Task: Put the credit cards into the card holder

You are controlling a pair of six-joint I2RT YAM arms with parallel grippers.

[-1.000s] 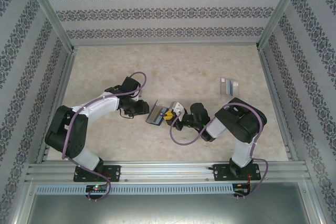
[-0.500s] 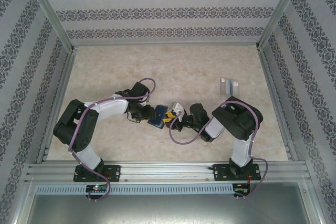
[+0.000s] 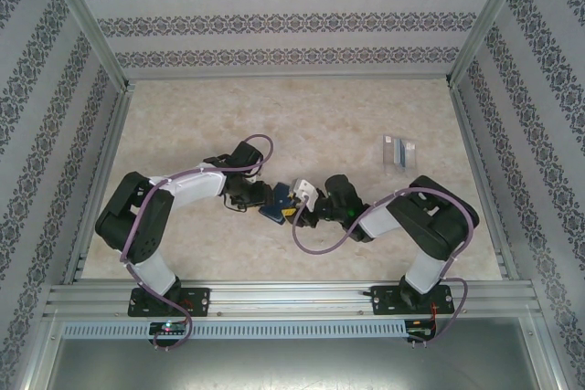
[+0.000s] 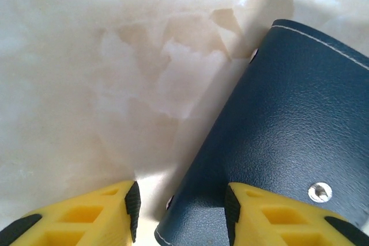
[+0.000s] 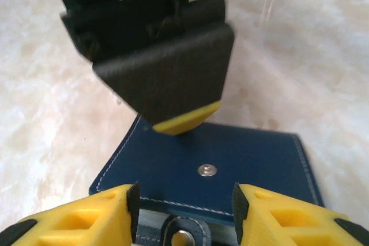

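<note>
The card holder lies folded on the table between the two arms, navy cover up. In the left wrist view the card holder fills the right side; my left gripper is open, one finger resting on the cover and the holder's edge between the fingers. In the right wrist view the card holder shows its snap stud, with the snap tab between the fingers of my open right gripper. The left gripper's finger presses down on the cover. The credit cards are hidden.
A clear plastic box stands at the back right of the table. Metal frame rails and patterned walls bound the table on three sides. Purple cables loop from both arms near the holder.
The holder went from standing open to folded flat. My left gripper moved right onto it. The right gripper edged left, and its elbow swung right.
</note>
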